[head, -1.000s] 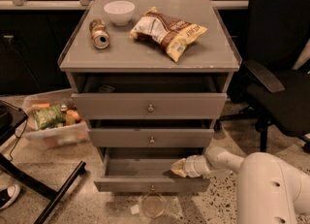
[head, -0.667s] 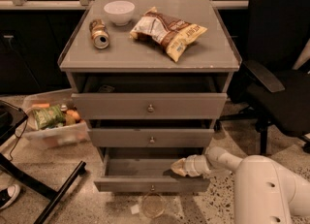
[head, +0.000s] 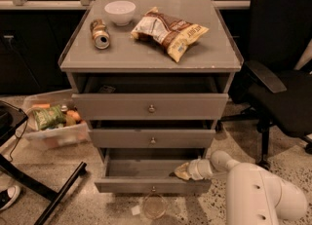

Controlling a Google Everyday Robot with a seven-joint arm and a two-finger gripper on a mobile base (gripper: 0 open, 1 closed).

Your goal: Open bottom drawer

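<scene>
The bottom drawer (head: 152, 186) of the grey cabinet is pulled out well beyond the two above it. Its grey inside (head: 141, 167) shows, and its small round knob (head: 153, 188) is on the plain front. My gripper (head: 184, 171) reaches in from the right on a white arm (head: 261, 195). It sits at the drawer's right end, just behind the front panel. The middle drawer (head: 152, 138) and the top drawer (head: 150, 105) each stand slightly out.
On the cabinet top are a white bowl (head: 120, 11), a can (head: 100, 33) on its side and a chip bag (head: 168, 31). A black office chair (head: 280, 73) stands right. A clear bin of food (head: 51, 121) and a black stand leg (head: 46, 190) are left. A glass (head: 154, 205) lies on the floor in front.
The white arm body has shifted slightly left in the view. The gripper and the bottom drawer stay about where they were.
</scene>
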